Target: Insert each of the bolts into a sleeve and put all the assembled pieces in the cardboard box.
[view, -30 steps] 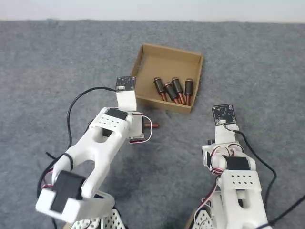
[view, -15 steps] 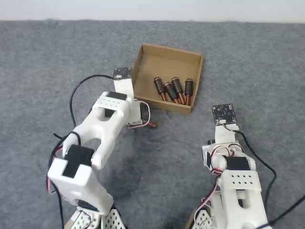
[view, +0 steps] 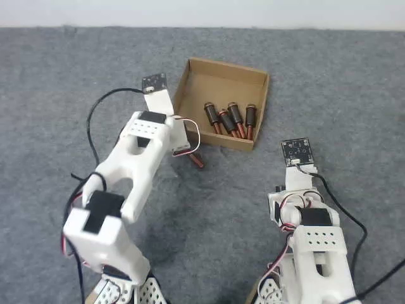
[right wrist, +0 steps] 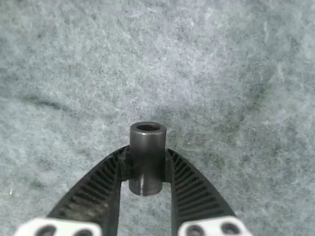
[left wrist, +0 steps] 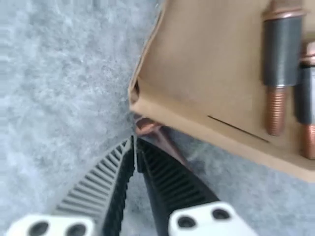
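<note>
Black sleeve (right wrist: 147, 157) in right jaws, wrist view | bolt (left wrist: 146, 126) at left jaws

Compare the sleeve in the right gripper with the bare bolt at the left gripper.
Colour: the sleeve is dark grey; the bolt is copper-coloured.
Shape: the sleeve is a stubby hollow tube with its open end showing; the bolt is slimmer, with a head.
Place: the right gripper holds the sleeve over bare carpet; the bolt slants beside the cardboard box, at the left gripper.
Both are outside the box, not yet joined.
</note>
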Robot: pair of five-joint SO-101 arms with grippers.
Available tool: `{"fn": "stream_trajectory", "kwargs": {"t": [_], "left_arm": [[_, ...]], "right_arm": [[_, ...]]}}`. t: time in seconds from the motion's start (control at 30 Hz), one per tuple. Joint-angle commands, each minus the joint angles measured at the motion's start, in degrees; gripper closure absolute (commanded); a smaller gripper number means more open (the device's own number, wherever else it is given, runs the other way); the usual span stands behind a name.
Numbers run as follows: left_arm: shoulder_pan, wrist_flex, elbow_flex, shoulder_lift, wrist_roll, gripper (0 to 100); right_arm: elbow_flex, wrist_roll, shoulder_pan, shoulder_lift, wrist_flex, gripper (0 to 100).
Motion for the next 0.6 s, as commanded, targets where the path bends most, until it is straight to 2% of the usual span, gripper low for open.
{"fn": "stream_trajectory", "kwargs": {"t": [0.0, 0.13, 0.27, 0.37, 0.47, 0.57], "left_arm": [[1.85, -4.92, 3.91, -8.44, 0.88, 99], [3.78, -5.8, 5.32, -9.76, 2.29, 99], [3.08, -6.07, 5.23, -9.14, 10.11, 97], [1.76, -6.42, 4.7, -7.12, 13.45, 88], [2.02, -6.33, 4.09, -3.87, 13.63, 80], [1.85, -6.07, 2.42, -1.14, 13.63, 79]], "right_arm": [[0.26, 2.99, 0.31, -1.89, -1.1, 99.2], [0.26, 3.16, 0.31, -1.89, -1.1, 99.2], [0.26, 3.43, 0.31, -1.89, -1.1, 99.2], [0.26, 3.52, 0.31, -1.89, -1.1, 99.2], [0.26, 3.52, 0.31, -1.89, -1.1, 99.2], [0.26, 3.52, 0.31, -1.89, -1.1, 99.2]]}}
